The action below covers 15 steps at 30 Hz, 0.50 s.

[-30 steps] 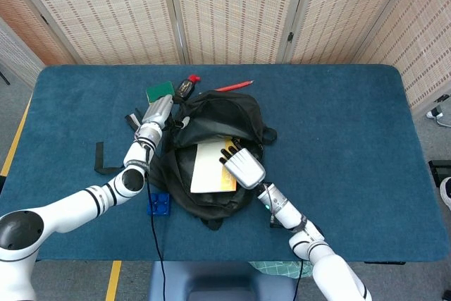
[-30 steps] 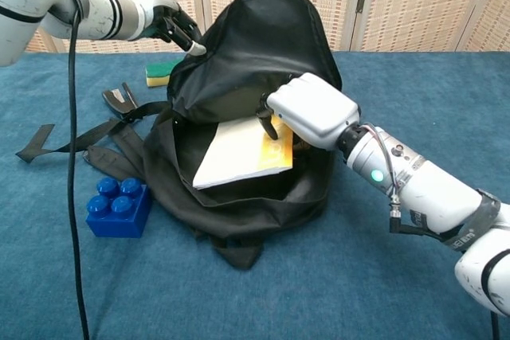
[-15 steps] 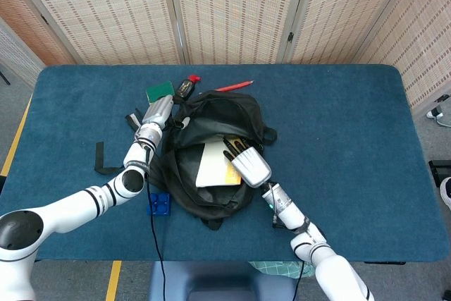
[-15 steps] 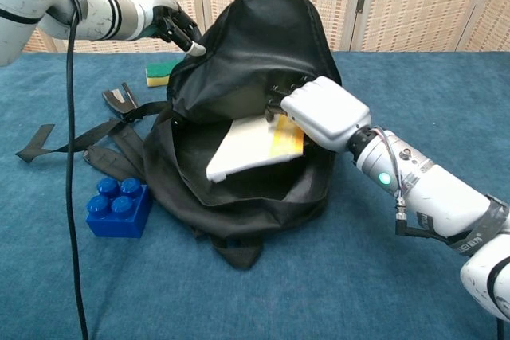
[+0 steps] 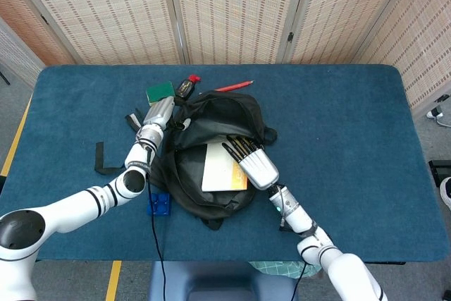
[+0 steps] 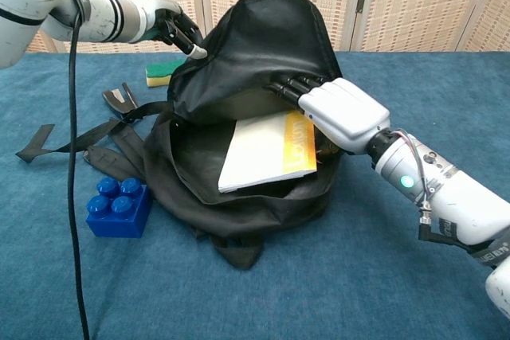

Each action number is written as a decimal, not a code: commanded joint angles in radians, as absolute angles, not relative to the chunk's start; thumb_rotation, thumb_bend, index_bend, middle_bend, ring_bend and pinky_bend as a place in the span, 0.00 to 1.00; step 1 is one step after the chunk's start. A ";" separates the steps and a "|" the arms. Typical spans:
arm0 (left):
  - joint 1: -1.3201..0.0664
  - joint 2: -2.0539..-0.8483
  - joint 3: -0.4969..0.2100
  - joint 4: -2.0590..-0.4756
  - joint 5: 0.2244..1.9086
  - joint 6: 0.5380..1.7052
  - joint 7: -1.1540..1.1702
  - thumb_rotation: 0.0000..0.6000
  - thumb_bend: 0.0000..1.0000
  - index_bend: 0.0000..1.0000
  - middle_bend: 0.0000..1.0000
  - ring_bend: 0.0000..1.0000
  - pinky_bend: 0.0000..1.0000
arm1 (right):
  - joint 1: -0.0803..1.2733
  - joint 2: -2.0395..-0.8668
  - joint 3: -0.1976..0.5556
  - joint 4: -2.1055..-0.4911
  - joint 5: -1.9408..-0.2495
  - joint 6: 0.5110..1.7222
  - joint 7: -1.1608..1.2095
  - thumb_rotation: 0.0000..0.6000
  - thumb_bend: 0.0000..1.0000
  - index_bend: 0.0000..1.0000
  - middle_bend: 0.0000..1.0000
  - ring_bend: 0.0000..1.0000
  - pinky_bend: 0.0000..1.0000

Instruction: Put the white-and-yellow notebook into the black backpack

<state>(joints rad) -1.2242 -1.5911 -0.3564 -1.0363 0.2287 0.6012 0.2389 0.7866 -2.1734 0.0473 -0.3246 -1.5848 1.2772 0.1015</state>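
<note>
Woven screens stand behind a blue-carpeted table (image 5: pixel 338 125), whose right half lies bare. Toward its left rear sits the black backpack (image 6: pixel 263 45), mouth open, with the white-and-yellow notebook (image 6: pixel 267 151) lying inside. The right hand (image 6: pixel 335 109) rests empty at the opening above the notebook, fingers outstretched. The left hand (image 6: pixel 171 28) pinches the flap's left edge. Beside the pack lie a blue brick (image 6: pixel 119 206), green sponge (image 5: pixel 159 91) and red pencil (image 5: pixel 234 86).
</note>
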 commanded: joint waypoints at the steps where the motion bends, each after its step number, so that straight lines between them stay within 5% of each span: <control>1: -1.224 -1.591 -0.355 -1.037 0.227 0.601 0.240 1.00 0.78 0.64 0.27 0.19 0.00 | 0.776 -2.149 0.036 -0.358 -1.593 1.282 0.100 1.00 0.21 0.00 0.00 0.06 0.00; 6: -1.225 -1.586 -0.352 -1.046 0.218 0.608 0.244 1.00 0.78 0.64 0.27 0.18 0.00 | 0.761 -2.051 0.006 -0.496 -1.626 1.308 0.042 1.00 0.09 0.00 0.00 0.05 0.00; 15: -1.227 -1.578 -0.345 -1.071 0.204 0.600 0.251 1.00 0.78 0.57 0.25 0.17 0.00 | 0.736 -1.908 -0.010 -0.759 -1.659 1.349 -0.076 1.00 0.07 0.00 0.01 0.07 0.00</control>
